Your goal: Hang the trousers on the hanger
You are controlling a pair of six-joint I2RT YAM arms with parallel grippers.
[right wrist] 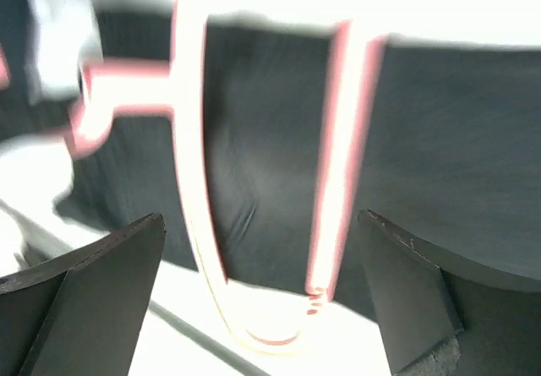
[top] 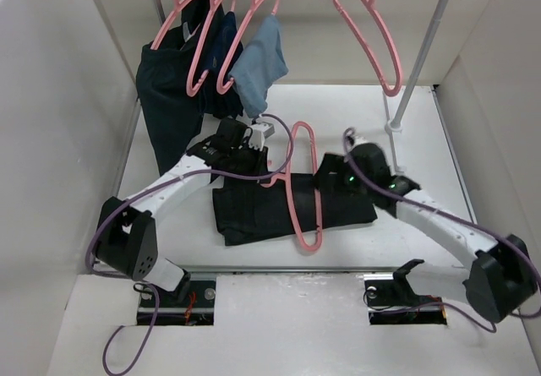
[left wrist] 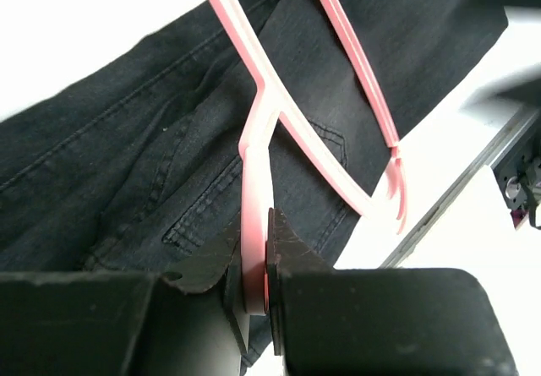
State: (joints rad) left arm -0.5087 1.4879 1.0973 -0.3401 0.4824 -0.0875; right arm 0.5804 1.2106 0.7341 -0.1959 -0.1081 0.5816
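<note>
The left gripper point(left wrist: 256, 262) is clenched on the hanger point(left wrist: 254, 152), its fingers pinching the flat pink stem just below where the two shoulder arms fork. From that grip the hanger's long axis runs crosswise to the fingers, across the trousers point(left wrist: 127, 156), and its far loop ends past their edge, near the table's front rim. The trousers lie folded on the table point(top: 397, 106) directly under and ahead of this gripper, their length running crosswise to the hanger.

The right gripper point(right wrist: 260, 224) is released, fingers spread wide and holding nothing. It hangs above the black cloth with the hanger's rounded end between and below its fingers. That view is blurred, so I cannot tell whether any fabric already passes through the hanger or merely lies beneath it. As I judge it, the left arm owns the hanger, and the right, nearer the free trouser end, is placed to feed cloth.

Farther out, beyond both grippers, a rail point(top: 427, 51) carries more pink hangers: some hold a dark navy-teal garment point(top: 169, 106) and a light blue cloth point(top: 258, 68), while the empty hanger point(top: 369, 34) holds nothing.
</note>
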